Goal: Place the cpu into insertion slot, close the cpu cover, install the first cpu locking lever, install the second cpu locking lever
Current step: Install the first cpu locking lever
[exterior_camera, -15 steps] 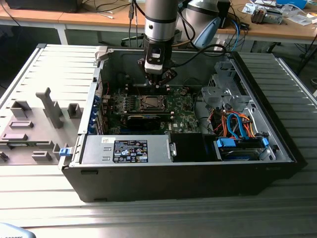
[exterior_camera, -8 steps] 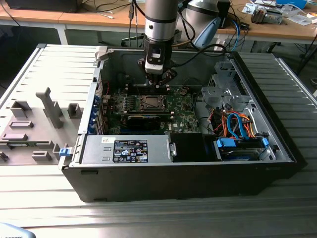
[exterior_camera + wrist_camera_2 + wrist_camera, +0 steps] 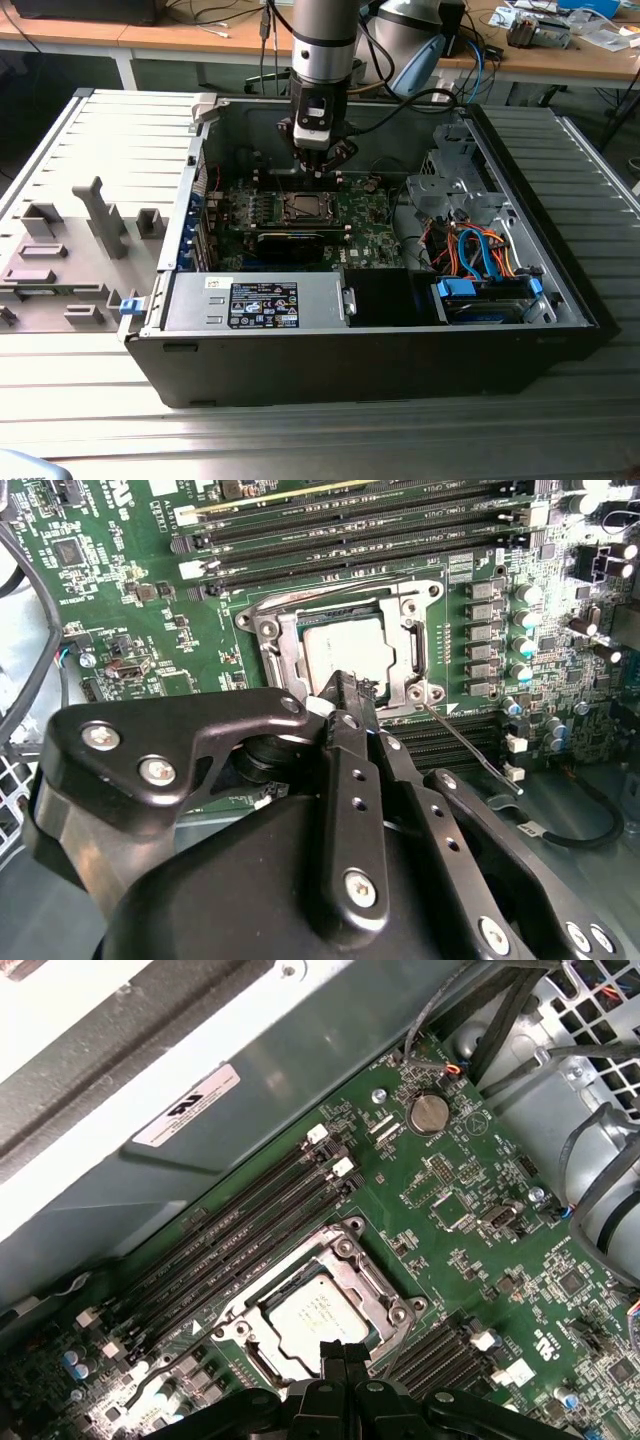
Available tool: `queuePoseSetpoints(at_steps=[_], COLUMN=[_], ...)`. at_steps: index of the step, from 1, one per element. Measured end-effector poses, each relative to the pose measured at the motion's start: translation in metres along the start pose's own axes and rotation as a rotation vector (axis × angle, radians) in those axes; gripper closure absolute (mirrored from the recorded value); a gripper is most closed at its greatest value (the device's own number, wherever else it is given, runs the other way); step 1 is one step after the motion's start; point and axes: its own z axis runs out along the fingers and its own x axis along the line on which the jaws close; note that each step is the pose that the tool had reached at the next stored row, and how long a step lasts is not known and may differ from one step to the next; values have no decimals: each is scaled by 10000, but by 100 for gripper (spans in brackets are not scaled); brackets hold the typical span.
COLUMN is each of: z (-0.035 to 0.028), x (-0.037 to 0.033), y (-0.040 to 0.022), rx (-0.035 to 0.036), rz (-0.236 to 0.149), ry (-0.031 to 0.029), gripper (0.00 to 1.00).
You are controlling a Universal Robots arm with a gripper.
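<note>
Hovering just over the socket, my gripper (image 3: 345, 685) has its fingers pressed together to a narrow tip with nothing between them; in both wrist views that tip (image 3: 335, 1355) stands at the edge of the socket.

Right beyond the tip lies the cpu (image 3: 345, 645), already seated flat in the insertion slot (image 3: 275, 630), its pale grey face showing through the window of the cpu cover (image 3: 415, 645), which looks laid down over it. I judge the chip light, rigid and fragile, best touched only at its edges and never pushed on its face. The cover is thin stiff sheet metal that should swing on its hinge rather than bend. A slim locking lever (image 3: 470, 748) sticks out sideways from the socket corner; springy wire, I would guess, to be pressed near its free end.

The second wrist view shows that lever; the first wrist view shows instead the chip's face (image 3: 315, 1315), memory slots (image 3: 240, 1230) and a coin battery (image 3: 430, 1112).

Farthest off, the exterior view gives the open computer case (image 3: 380, 340) with my arm reaching down into it.
</note>
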Motion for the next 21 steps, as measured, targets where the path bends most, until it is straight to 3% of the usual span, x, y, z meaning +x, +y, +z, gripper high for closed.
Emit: queuePoseSetpoints(at_steps=[21], z=[0], x=[0], y=[0], rx=[-8], rz=[-244], ry=[-10], gripper=[89])
